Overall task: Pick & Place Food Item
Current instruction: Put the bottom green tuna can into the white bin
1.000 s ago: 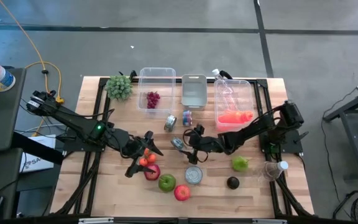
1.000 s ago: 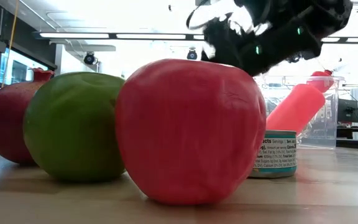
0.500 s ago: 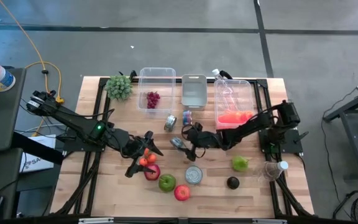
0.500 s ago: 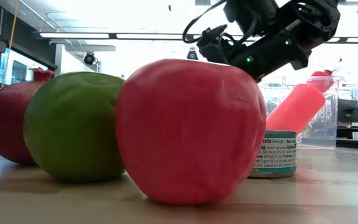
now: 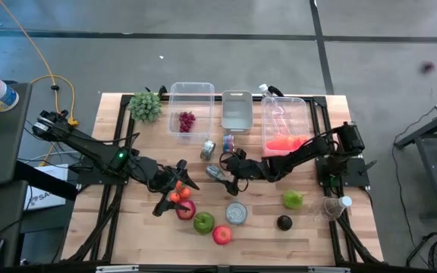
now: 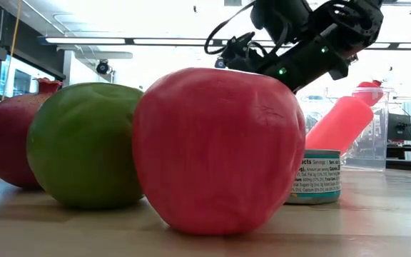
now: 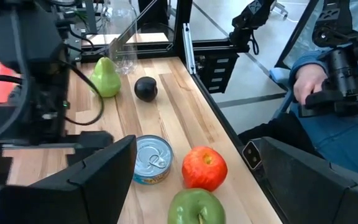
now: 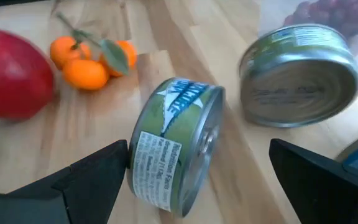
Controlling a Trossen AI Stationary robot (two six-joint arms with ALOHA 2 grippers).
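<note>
The left gripper (image 5: 174, 189) hangs fingers apart over the oranges (image 5: 179, 195), just left of the pomegranate (image 5: 186, 209). At mid-surface the right gripper (image 5: 228, 175), fingers spread wide and holding nothing, faces a green can (image 8: 176, 144) tipped on its side, another can (image 8: 300, 73) beyond it. 1 more can (image 5: 236, 214) stands nearer.

Green-labelled can (image 8: 173, 146) is lying tipped on its edge on the wood, bare metal end facing out; it is sitting between my open fingers (image 8: 73, 186); label text is showing along its side; mandarins and a second can are sitting near it; in the high view it (image 5: 215, 174) is resting mid-table.
</note>
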